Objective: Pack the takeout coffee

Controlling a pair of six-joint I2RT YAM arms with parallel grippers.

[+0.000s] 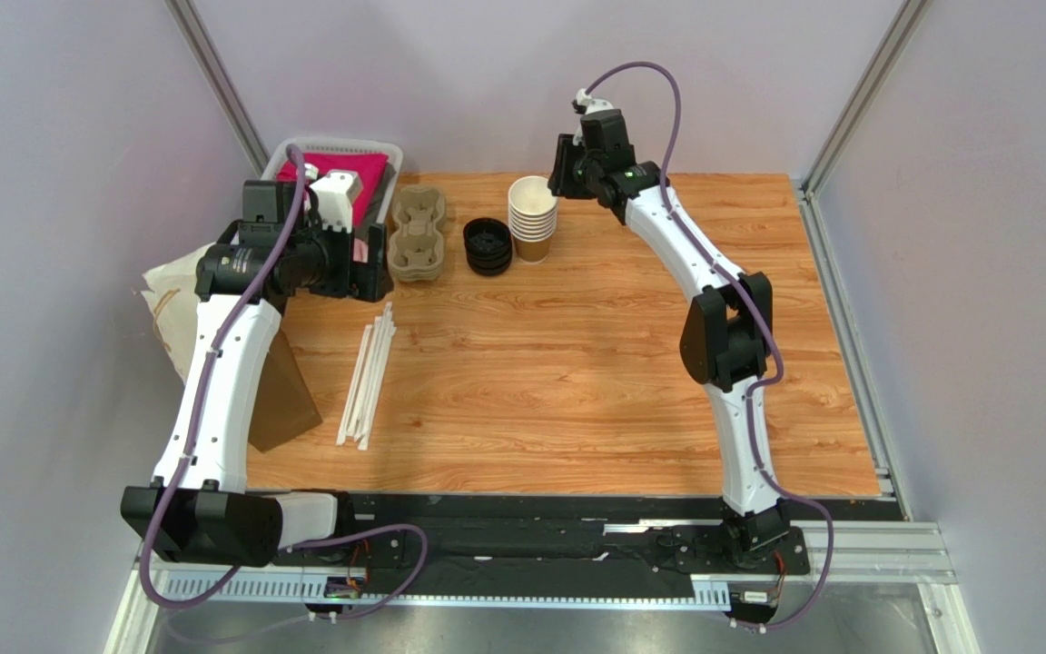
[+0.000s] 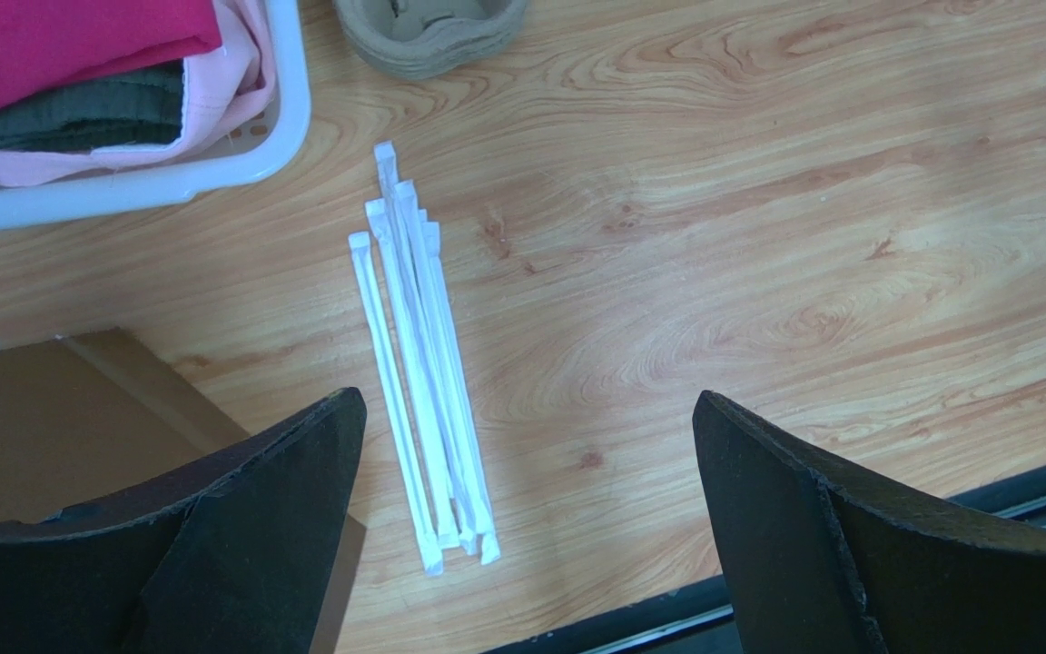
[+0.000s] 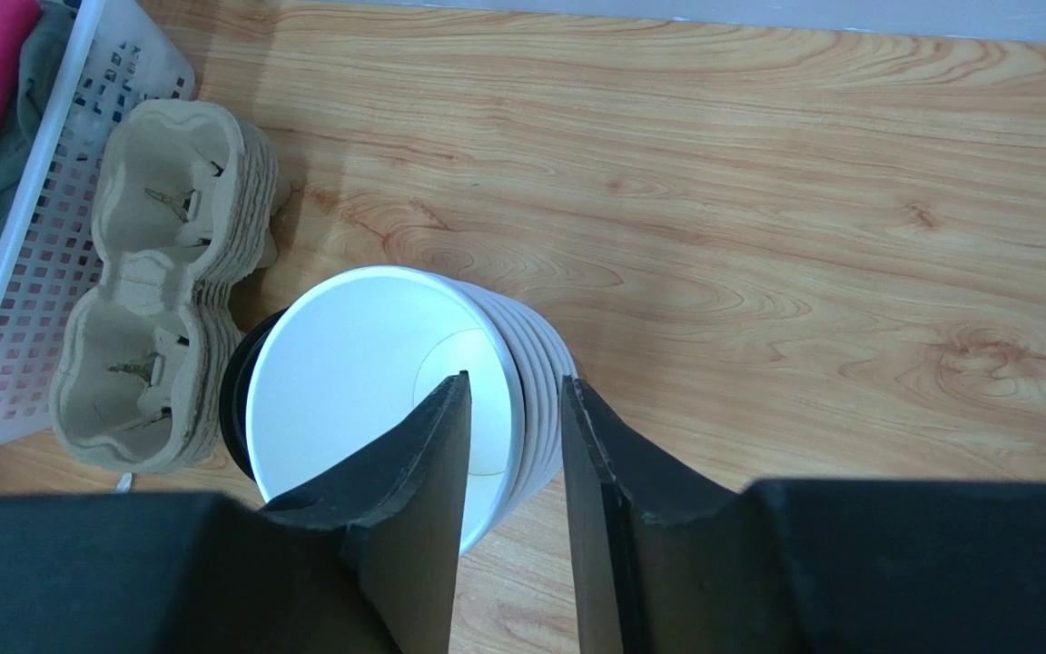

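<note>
We are seeing the left gripper [image 2: 526,409] spread wide, its fingers [image 2: 276,504] released and holding nothing. A brown paper bag [image 2: 65,423] is lying under one finger. Between the two fingers, nearer that same one, a bundle of white wrapped straws [image 2: 422,409] is resting on the wooden table [image 2: 788,205]. Beyond the fingertips a white basket [image 2: 290,123] of folded cloth is sitting, with pulp cup carriers [image 2: 426,34] just beside it.

The right gripper [image 3: 515,388] is narrowed to a slim gap. Its fingers [image 3: 413,477] are straddling the near wall of the stack of white-rimmed cups [image 3: 351,368], one lying over the top cup's mouth and the other outside the rims. They are still apart around that wall, not yet closed on it. Past the stack from the inner finger, black lids [image 3: 231,395] are sitting near the carriers.

As for the takeout coffee, we are finding no lidded cup in any view, so we cannot tell where it is.
</note>
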